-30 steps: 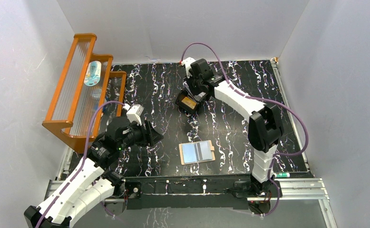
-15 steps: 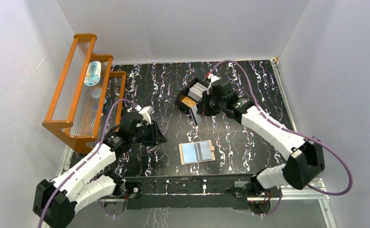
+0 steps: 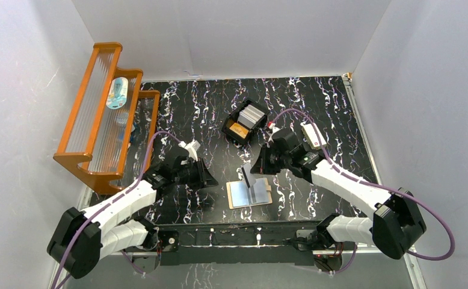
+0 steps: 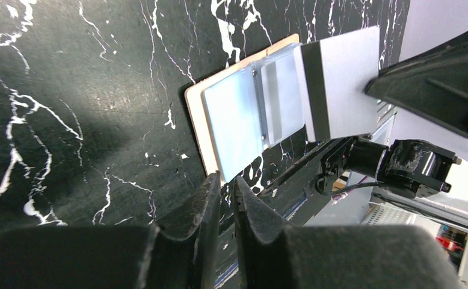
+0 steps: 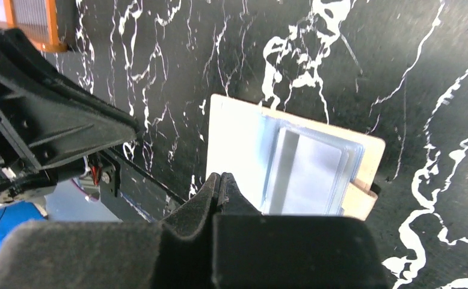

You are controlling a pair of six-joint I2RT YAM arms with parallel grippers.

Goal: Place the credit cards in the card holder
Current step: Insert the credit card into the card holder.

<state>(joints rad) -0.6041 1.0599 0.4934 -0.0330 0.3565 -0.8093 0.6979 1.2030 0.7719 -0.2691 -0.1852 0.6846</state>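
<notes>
Since a second ago my right arm has left the black tray (image 3: pixel 231 136) and swung to the near side of the desk, and my left arm has sunk and moved slightly closer to the card holder while its fingers were closing.

My right gripper (image 5: pixel 219 180) is clenched on one credit card (image 4: pixel 346 78), pinching it by its upper part. My left gripper (image 4: pixel 225 183) has its fingers almost pressed together, with only a thin slit between them and nothing inside. It waits low, just beside the left edge of the card holder (image 3: pixel 236 194) and not touching it.

The held card is thin and whitish-grey, with a dark band along one side. It stands on its edge, a little tilted, over the middle of the holder. I cannot tell if its lower edge already touches a sleeve.

The holder lies open and flat near the near edge of the desk, about at the middle. It is tan, the clear sleeves look upward, and the small snap tab (image 5: pixel 357 201) is at one end.

I judge the task is at its beginning: this card is carried over but not yet slid in. The sleeves are pale like the cards, so I cannot say if one is already filled. More credit cards (image 3: pixel 252 113) wait in the tray toward the far edge, a whitish-grey pile and an orange-gold one.
</notes>
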